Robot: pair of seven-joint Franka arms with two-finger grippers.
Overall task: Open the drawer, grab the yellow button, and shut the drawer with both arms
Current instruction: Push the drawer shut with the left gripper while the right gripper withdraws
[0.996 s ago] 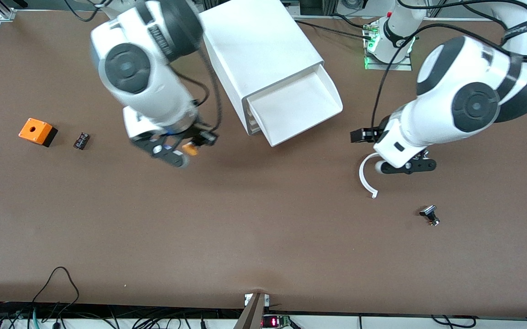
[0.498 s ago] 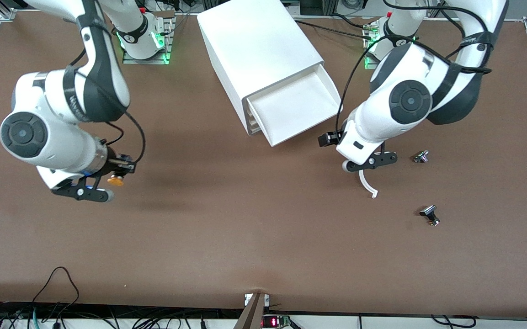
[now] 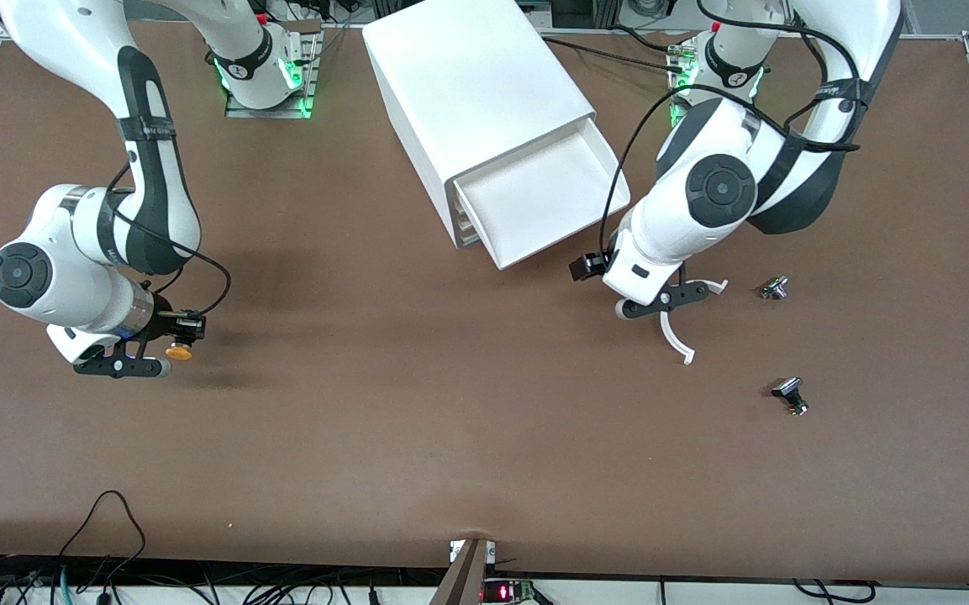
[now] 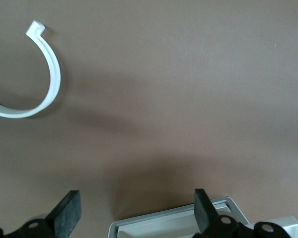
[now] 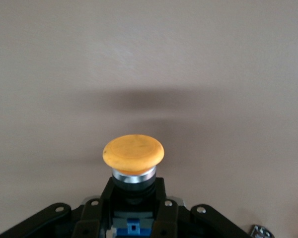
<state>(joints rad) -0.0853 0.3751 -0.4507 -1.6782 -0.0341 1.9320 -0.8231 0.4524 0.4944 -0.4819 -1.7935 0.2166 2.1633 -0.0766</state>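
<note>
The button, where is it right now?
In the front view the button is shut in the right end effector, in the air over bare table toward the right arm's end, well away from the open drawer.

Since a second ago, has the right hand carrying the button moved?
Yes. The right hand with the button moved away from the white drawer cabinet, toward the right arm's table end.

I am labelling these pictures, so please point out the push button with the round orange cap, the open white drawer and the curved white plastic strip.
Push button with round orange cap (image 5: 133,153): right wrist view, on the cap.
Open white drawer (image 3: 534,189): front view, on its inner floor.
Curved white plastic strip (image 4: 52,79): left wrist view, on the arc.
</note>
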